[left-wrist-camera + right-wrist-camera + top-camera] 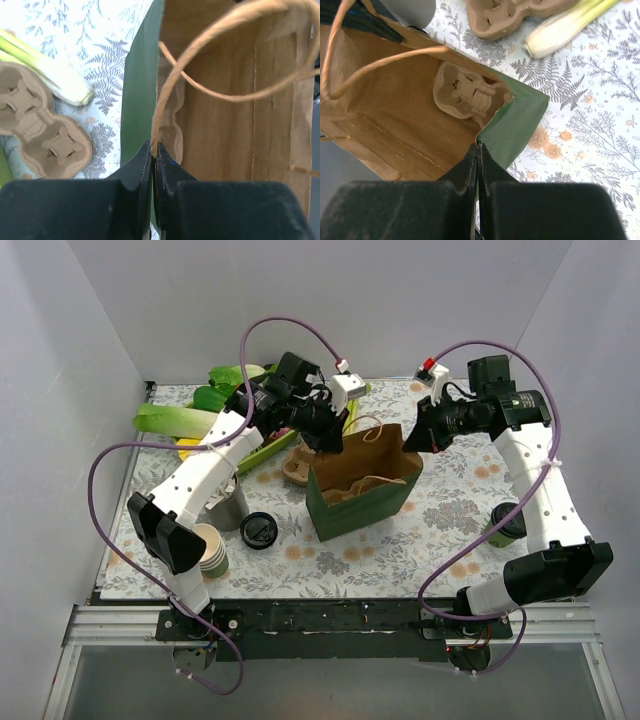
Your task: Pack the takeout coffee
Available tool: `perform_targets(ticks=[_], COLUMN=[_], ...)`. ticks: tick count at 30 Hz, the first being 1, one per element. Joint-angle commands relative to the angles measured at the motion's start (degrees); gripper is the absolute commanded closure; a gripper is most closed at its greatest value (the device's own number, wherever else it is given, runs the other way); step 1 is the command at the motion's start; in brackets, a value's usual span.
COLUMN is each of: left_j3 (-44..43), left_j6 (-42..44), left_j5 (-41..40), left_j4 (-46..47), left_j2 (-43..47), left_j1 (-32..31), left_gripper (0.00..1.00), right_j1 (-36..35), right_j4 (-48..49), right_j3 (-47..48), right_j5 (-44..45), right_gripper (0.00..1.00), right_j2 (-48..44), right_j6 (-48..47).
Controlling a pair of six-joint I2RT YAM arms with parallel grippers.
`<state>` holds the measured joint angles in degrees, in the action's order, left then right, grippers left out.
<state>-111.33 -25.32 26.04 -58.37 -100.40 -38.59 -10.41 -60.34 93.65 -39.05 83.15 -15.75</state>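
The takeout coffee [506, 526], a small dark green cup, stands at the right of the table, partly hidden behind my right arm. A green paper bag [352, 508] with a brown inside stands open in the middle. My left gripper [322, 441] is shut on the bag's left rim [142, 85], next to a twine handle [210, 90]. On the opposite rim [520, 120] my right gripper [413, 440] is shut too. A cardboard cup carrier [464, 93] lies at the bottom of the bag. The left gripper's [155, 145] and the right gripper's [479, 146] jaws are pressed together on paper.
A round black lid [258, 530] lies left of the bag. A stack of nested green cups [212, 550] and a grey cup [233, 508] stand near my left arm. A second carrier [297, 467] and leafy vegetables [178, 421] lie behind, at the back left.
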Motion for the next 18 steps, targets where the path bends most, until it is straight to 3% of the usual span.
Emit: perform_targets(ticks=[1,6,12,15,16,17,18], left_j3=[-9.7,-25.0,-25.0,-22.8,-21.5,-21.0,-20.8], left_j6=[0.7,-1.7,-3.3,-4.1,-4.8,-5.2,-5.3], left_j5=[4.9,8.8,10.4,11.0,10.8,10.3,9.8], left_j4=[-6.0,-15.1,-14.1,-13.0,-12.5,-11.9,-11.1], left_j2=[-2.1,-9.3,-9.1,-9.3,-9.5,-9.7,-10.3], left_j1=[0.0,0.6,1.1,1.1,1.2,1.2,1.2], left_gripper=[1.00,1.00,1.00,1.00,0.87,0.78,0.74], right_j1=[-0.2,-0.3,-0.2,-0.3,-0.1,-0.1,0.0], right_j4=[-4.7,-6.8,-8.5,-8.4,-8.6,-8.7,-9.2], right_j3=[7.2,14.3,16.0,11.1,9.0,4.9,3.4], right_j5=[-3.8,-3.1,-2.6,-2.5,-2.3,-2.3,-2.4], right_gripper=[0.99,0.99,0.99,0.99,0.99,0.93,0.86], right_j2=[-3.6,-3.5,-4.1,-5.0,-4.9,-4.8,-4.5], right_j6=[-1.9,-2.2,-2.4,-2.7,-3.1,-3.7,-4.4])
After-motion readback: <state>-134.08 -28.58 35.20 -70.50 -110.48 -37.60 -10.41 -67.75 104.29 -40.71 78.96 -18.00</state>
